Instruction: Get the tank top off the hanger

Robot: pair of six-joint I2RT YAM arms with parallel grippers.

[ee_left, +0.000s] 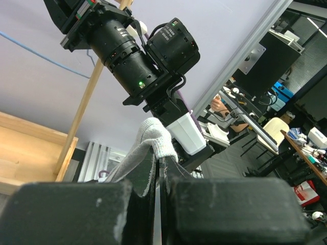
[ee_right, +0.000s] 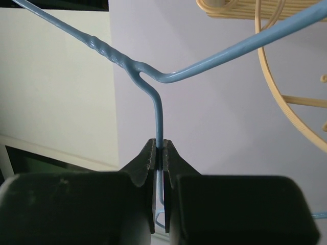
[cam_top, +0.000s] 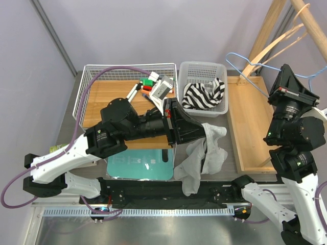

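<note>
Top [cam_top: 204,153]: grey-white, bunched, hanging from the left gripper [cam_top: 203,130] at table centre. Its lower end droops onto the black rail [cam_top: 153,191] at the near edge. It sits between the teal mat [cam_top: 140,166] and the wooden tray [cam_top: 250,132], just in front of the white bin [cam_top: 202,65], and well apart from the hanger [cam_top: 245,69].

Left fingers [ee_left: 102,209]: pinched tight on a fold of the top. In the wrist view the fabric pokes up above the tips and trails off to the left.

Right gripper [ee_right: 160,153]: narrow, clamped on the blue hanger. The grip is on a straight run of wire just below the fork by the twisted neck. The hanger is held up high on the right side, over the tray's far end and next to the wooden rack [cam_top: 271,30]. Can't tell which way the hook points.

Around:
- The bin holds a zebra-striped cloth [cam_top: 204,94].
- The wire basket [cam_top: 80,97] is just left of the bin, with a wood board as its floor. Small coloured bits sit in its far right corner, too small to identify.
- Pale wooden hangers [ee_right: 276,13] show above the right gripper in its wrist view.
- The right arm [ee_left: 138,56] fills the upper part of the left wrist view, green LED lit.
</note>
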